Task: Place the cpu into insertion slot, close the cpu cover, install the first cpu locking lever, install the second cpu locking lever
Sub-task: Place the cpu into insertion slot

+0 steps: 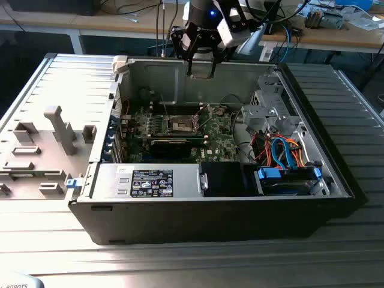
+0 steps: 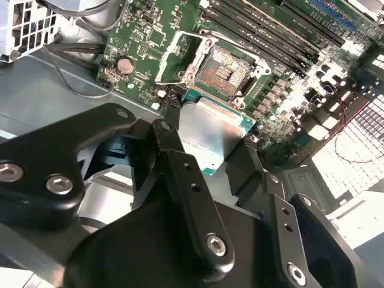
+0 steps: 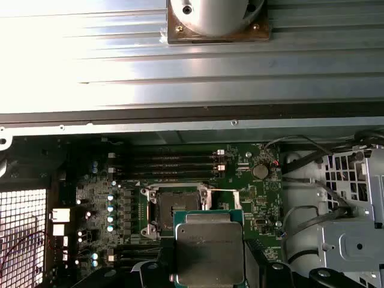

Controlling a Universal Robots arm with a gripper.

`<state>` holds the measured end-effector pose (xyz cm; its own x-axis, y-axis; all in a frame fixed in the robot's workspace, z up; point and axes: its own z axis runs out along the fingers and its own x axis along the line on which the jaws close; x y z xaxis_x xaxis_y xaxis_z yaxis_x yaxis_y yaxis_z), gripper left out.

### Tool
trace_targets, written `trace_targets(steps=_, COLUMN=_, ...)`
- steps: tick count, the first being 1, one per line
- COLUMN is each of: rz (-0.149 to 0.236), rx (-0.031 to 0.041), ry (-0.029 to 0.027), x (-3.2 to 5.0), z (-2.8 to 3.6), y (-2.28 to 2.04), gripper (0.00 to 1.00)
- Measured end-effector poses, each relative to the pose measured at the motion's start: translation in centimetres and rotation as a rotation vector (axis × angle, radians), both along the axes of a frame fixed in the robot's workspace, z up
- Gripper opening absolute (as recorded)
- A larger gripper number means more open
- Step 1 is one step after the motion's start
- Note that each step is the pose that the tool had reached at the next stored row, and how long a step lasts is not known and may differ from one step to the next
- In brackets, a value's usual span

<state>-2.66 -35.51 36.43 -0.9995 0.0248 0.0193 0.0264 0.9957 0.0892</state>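
A robot arm's gripper (image 1: 201, 67) hangs above the far wall of an open computer case (image 1: 180, 222) lying on a ribbed metal bench (image 1: 198, 264). Its jaws are clamped on opposite edges of the cpu (image 2: 210, 135), which is in the air and clear of the board, so none of the four steps appears complete. On the exterior view's left, a grey panel (image 1: 72, 90) studded with plastic fixtures (image 1: 60, 129) lies flat beside the case. Inside the case, a green motherboard (image 1: 216, 144) covers the floor against the far wall. Near its middle sits the insertion slot (image 2: 225, 69), empty, with its grid of contacts bare in both wrist views. The cpu cover (image 2: 165, 59) looks swung up off the slot on the side nearest a coin battery (image 2: 124, 65), leaving the opening free. The locking levers are too fine to pick out with confidence, though with the cover raised they are judged unlatched. Narrow memory slots (image 2: 270, 30) run alongside the slot, and a second bank of them lies on its near side. A power supply (image 1: 153, 183) with a printed label fills the case along the near wall. Towards the exterior view's right, a metal drive cage (image 1: 270, 108) stands above a tangle of coloured cables (image 1: 282, 150) and a blue-tabbed drive bay (image 1: 285, 180). Seating the chip, closing the cover and setting both levers all remain.
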Motion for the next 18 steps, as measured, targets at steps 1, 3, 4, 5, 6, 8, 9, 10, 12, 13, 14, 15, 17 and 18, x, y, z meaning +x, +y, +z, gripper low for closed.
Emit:
trace_targets(steps=1, rz=0.000, rx=0.0001, ry=0.0000, x=0.00, z=0.00, y=0.00, gripper=0.55)
trace_targets(steps=3, rz=0.000, rx=0.0001, ry=0.0000, x=0.00, z=0.00, y=0.00, gripper=0.55)
trace_targets(steps=4, rz=0.000, rx=0.0001, ry=0.0000, x=-0.01, z=0.00, y=0.00, gripper=0.55)
trace_targets(steps=5, rz=0.000, rx=0.0001, ry=0.0000, x=-0.02, z=0.00, y=0.00, gripper=0.55)
trace_targets(steps=6, rz=0.000, rx=0.0000, ry=0.0000, x=-0.03, z=0.00, y=0.00, gripper=0.55)
trace_targets(steps=8, rz=0.000, rx=0.0001, ry=0.0000, x=-0.09, z=0.00, y=0.00, gripper=0.55)
trace_targets(steps=9, rz=0.000, rx=0.0001, ry=0.0000, x=-0.09, z=0.00, y=0.00, gripper=0.55)
trace_targets(steps=10, rz=0.000, rx=0.0000, ry=0.0001, x=-0.11, z=0.00, y=0.00, gripper=0.55)
trace_targets(steps=12, rz=0.000, rx=-0.0001, ry=0.0001, x=-0.14, z=-0.01, y=0.00, gripper=0.55)
trace_targets(steps=13, rz=0.000, rx=0.0000, ry=0.0000, x=-0.26, z=-0.03, y=0.00, gripper=0.55)
trace_targets(steps=14, rz=0.000, rx=0.0000, ry=0.0000, x=-0.27, z=-0.04, y=0.00, gripper=0.55)
trace_targets(steps=15, rz=0.000, rx=0.0001, ry=0.0000, x=-0.28, z=-0.04, y=0.00, gripper=0.55)
trace_targets(steps=17, rz=0.000, rx=0.0001, ry=0.0000, x=-0.33, z=-0.04, y=0.00, gripper=0.55)
trace_targets(steps=18, rz=0.000, rx=0.0002, ry=-0.0001, x=-0.35, z=-0.05, y=0.00, gripper=0.55)
